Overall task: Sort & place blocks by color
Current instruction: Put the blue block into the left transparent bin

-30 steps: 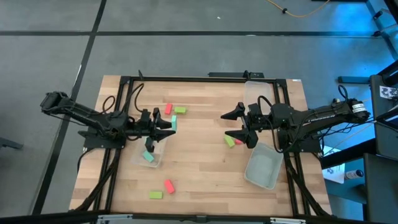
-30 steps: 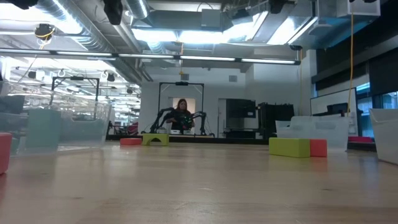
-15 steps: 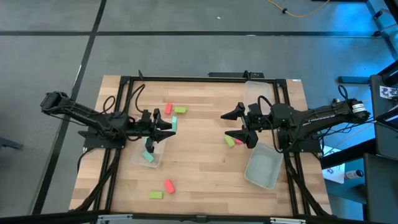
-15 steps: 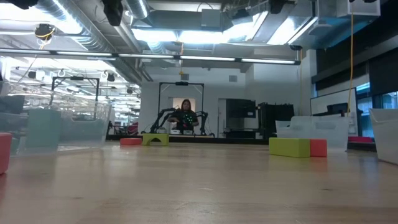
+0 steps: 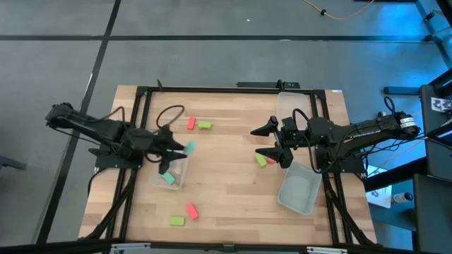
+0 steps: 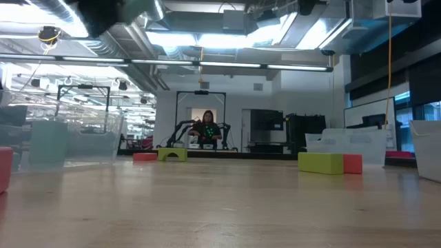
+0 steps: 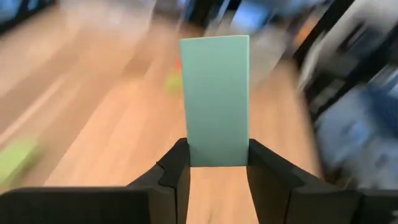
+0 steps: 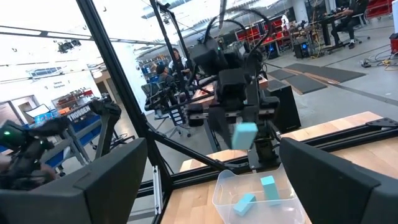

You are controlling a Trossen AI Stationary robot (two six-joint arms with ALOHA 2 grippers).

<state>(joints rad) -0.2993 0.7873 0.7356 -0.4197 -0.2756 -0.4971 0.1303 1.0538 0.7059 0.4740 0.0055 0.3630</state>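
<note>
The left gripper (image 7: 217,165) grasps a small teal-green rectangular block (image 7: 215,99) above the clear plastic rectangular tub (image 5: 174,180), which holds 2 teal blocks (image 8: 269,187). The right gripper (image 5: 270,143) waits with fingers spread, near a lime block (image 5: 260,161).

Grey floor (image 5: 56,63) — bright ceiling lights (image 6: 227,38).

Light came mostly from overhead: ceiling strip lights (image 6: 227,38) glared bright in the low view, and the tabletop (image 5: 226,152) was evenly lit with only soft shadows. A blue cast tinged the floor (image 5: 395,28) at upper right of the high view. In the left wrist view the background smeared with motion blur, while the teal block (image 7: 215,99) stayed sharp. The low view's near tabletop was out of focus.
</note>
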